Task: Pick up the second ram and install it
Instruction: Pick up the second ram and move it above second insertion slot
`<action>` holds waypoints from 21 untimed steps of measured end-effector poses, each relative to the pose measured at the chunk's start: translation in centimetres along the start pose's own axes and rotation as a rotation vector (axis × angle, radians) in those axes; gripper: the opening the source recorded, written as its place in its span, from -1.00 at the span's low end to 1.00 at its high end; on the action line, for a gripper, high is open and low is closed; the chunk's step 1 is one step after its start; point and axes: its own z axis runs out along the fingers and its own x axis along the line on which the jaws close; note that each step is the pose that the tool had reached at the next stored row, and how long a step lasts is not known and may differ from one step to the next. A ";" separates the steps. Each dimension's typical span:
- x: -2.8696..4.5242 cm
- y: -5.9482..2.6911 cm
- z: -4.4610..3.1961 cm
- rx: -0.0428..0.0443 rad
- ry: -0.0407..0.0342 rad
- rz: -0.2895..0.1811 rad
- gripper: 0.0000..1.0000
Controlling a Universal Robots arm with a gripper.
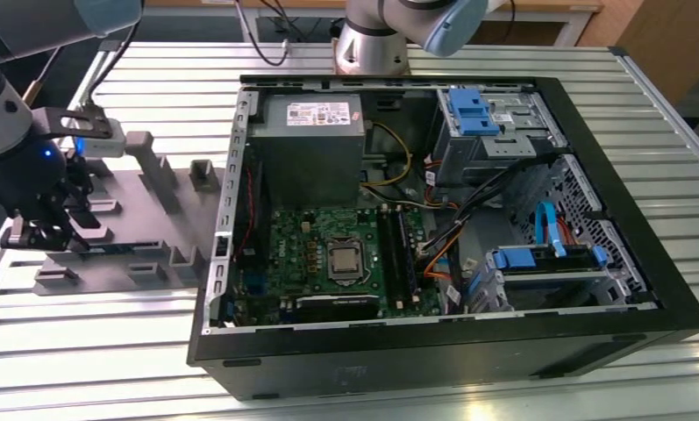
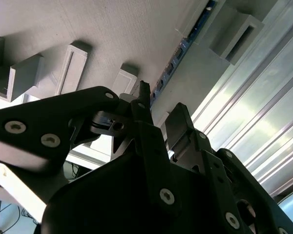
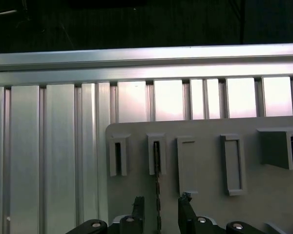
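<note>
— How far along are we?
— Early, I judge. My pincer (image 3: 161, 201) is open, straddling the second ram (image 3: 157, 180) and gripping nothing. The ram stands on edge in the grey holder (image 3: 205, 161), outside the computer case (image 1: 443, 355), uninstalled.

Robotics lab: slotted aluminium table (image 1: 150, 70), opened computer case (image 1: 443, 355), grey parts fixture (image 1: 127, 254), robot arm base (image 1: 370, 48).

Bright light from above glares off the metal slats of my table (image 1: 92, 351), whitest at its near edge; in the second wrist view my gripper (image 2: 161, 105) hangs backlit, nearly black.
</note>
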 end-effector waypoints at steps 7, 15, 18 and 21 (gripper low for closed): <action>0.00 -0.01 0.52 0.0003 0.0050 0.000 -0.18; 0.01 -0.02 0.97 0.0002 0.0081 0.000 -0.18; 0.01 -0.02 1.04 0.0002 0.0094 0.000 -0.18; 0.01 -0.03 1.16 0.0004 0.0093 0.000 -0.18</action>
